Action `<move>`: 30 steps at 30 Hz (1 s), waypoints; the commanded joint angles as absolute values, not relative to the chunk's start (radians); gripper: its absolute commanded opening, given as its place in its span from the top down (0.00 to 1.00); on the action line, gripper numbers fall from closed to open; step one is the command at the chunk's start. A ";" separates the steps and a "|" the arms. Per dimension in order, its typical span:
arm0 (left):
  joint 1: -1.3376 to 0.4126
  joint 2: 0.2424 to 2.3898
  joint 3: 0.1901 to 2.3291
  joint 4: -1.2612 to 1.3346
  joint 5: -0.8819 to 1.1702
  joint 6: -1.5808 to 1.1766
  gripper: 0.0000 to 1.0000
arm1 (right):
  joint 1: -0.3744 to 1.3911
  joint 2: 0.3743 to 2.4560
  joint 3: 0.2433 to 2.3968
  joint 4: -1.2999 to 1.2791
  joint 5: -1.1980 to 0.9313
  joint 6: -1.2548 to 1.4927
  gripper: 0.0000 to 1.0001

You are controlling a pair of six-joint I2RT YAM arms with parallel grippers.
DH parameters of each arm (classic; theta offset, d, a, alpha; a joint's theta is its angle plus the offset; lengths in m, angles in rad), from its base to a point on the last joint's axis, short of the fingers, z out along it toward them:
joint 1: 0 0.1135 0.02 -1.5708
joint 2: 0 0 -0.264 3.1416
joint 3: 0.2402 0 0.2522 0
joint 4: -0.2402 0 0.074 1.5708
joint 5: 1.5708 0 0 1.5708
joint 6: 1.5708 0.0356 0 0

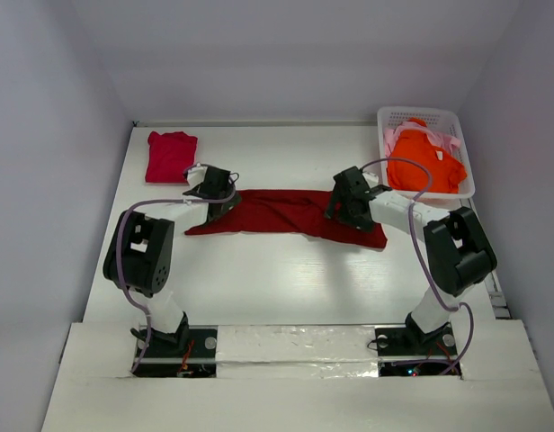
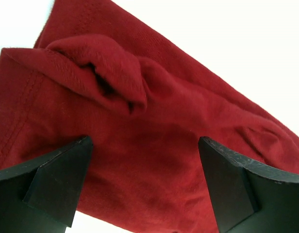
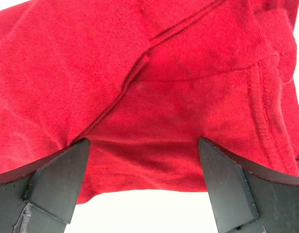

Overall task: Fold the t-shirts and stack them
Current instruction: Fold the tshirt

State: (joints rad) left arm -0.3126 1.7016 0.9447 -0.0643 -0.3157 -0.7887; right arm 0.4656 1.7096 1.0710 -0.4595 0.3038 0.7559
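Dark red t-shirt (image 1: 286, 212) lies as a long, creased band.

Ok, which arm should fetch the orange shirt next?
Right, probably: the right gripper hangs open over the dark red shirt, nearer the basket holding the orange shirt; the left gripper is farther.

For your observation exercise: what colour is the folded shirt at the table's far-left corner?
Crimson-pink; the folded cloth t-shirt shows only in the top external view.

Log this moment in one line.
left gripper open at dark red shirt left end | right gripper open at right end | crimson-pink shirt folded far left | orange shirt, pale pink shirt in basket
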 commanded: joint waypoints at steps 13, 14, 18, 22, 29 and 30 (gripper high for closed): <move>-0.353 1.727 0.931 -0.117 -0.241 -0.865 0.07 | 0.425 1.727 1.124 -0.314 0.215 0.630 0.03; -0.353 1.733 0.934 -0.120 -0.244 -0.864 0.07 | 0.425 1.729 1.124 -0.314 0.212 0.629 0.03; -0.353 1.736 0.965 -0.133 -0.268 -0.854 0.07 | 0.425 1.718 1.121 -0.344 0.228 0.633 0.04; -0.353 1.741 0.976 -0.137 -0.275 -0.850 0.06 | 0.425 1.638 1.062 -0.415 0.302 0.649 0.03; -0.353 1.741 0.968 -0.120 -0.250 -0.848 0.06 | 0.405 1.623 0.986 -0.325 0.197 0.696 0.04; -0.353 1.738 0.965 -0.120 -0.252 -0.847 0.06 | 0.405 1.637 0.980 -0.304 0.143 0.710 0.05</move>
